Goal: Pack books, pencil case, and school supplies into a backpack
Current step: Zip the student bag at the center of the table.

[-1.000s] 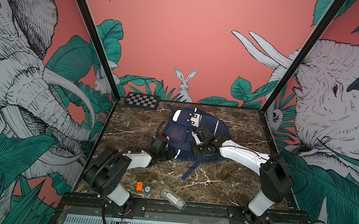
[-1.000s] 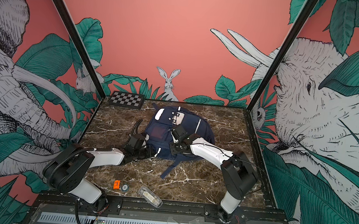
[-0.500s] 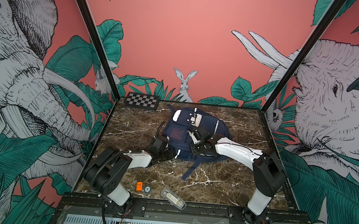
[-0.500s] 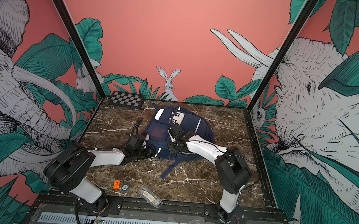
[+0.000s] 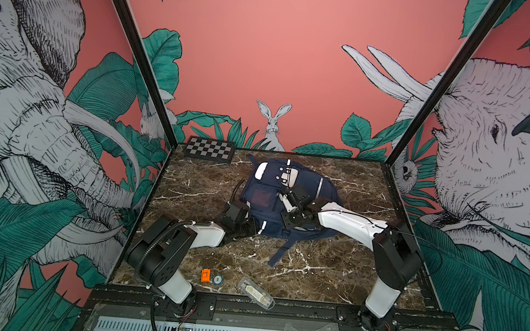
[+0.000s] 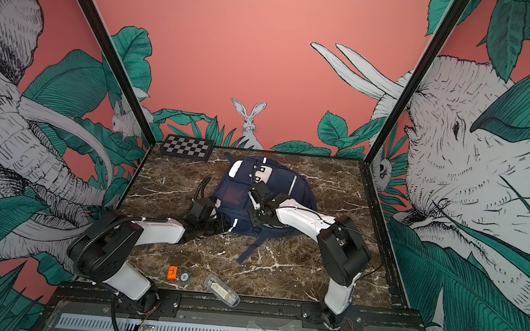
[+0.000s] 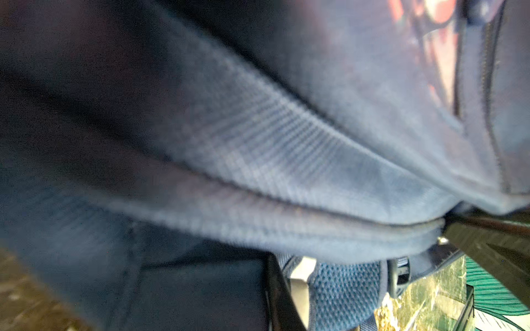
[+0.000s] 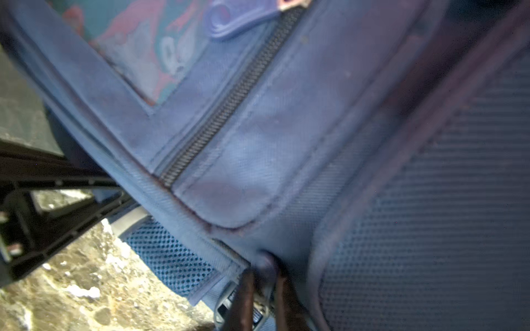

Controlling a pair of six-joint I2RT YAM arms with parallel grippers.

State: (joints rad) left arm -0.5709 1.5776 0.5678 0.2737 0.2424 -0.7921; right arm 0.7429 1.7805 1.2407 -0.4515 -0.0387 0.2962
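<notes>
Right arm (image 5: 346,223) nearer backpack (image 5: 307,182) — marble tabletop (image 5: 329,271)

The backpack (image 5: 289,203) is lying on the table (image 5: 345,276), toward the back, with the chessboard (image 5: 210,149) sitting behind it on the left in the far corner. Near the front edge a block (image 5: 205,275), a token (image 5: 218,279) and a case (image 5: 255,293) are lying side by side, well apart from the backpack.
</notes>
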